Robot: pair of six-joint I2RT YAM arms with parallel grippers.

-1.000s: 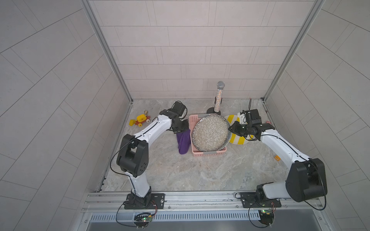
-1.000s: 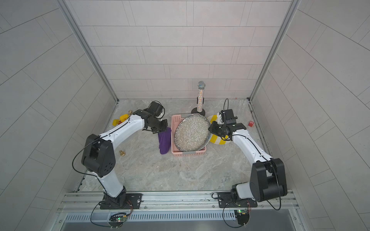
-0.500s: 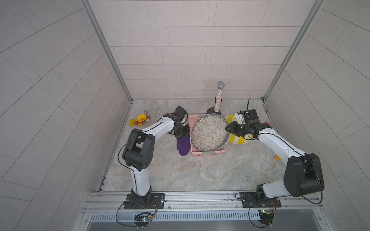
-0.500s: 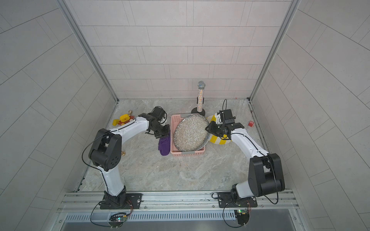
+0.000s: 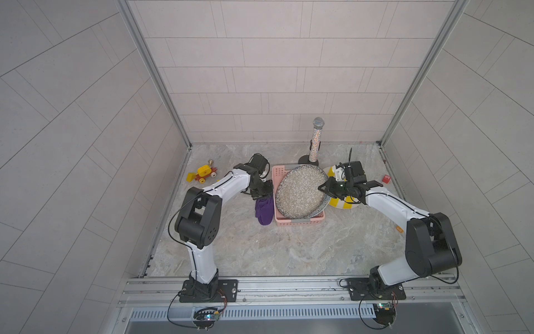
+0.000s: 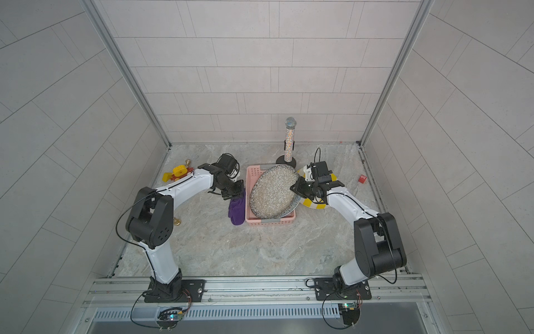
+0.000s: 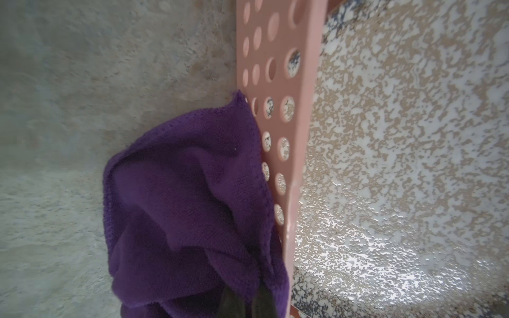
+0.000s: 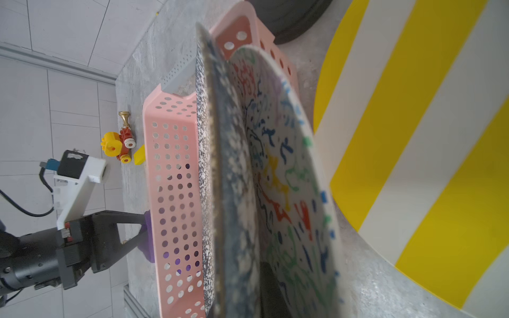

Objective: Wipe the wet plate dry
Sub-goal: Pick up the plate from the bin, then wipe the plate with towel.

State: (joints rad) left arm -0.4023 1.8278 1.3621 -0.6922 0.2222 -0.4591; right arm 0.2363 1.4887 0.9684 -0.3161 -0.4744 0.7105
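Left wrist view showed the purple cloth (image 7: 187,206) bunched up and pinched tight in the closed left end effector (image 7: 246,301), at the bottom of the frame. The cloth hung against the outside wall of the pink basket (image 7: 278,82). Past that wall, on the right of the frame, sat the speckled plate (image 7: 399,165), shiny with water drops. In both top views it stood tilted inside the basket near the middle of the frame, and the right wrist view showed a second, painted plate (image 8: 289,179) just behind it.

Over the last second the right end effector (image 5: 326,187) had slid left onto the speckled plate's right edge. It seemed to be squeezing that edge, though the right wrist view did not show both fingers. The left arm's big black joint had swung in a little, but the cloth had hardly moved.

So the plate looked held and ready, and the cloth was in hand, yet no wiping had begun. The cloth likely needed to go up over the basket wall next.
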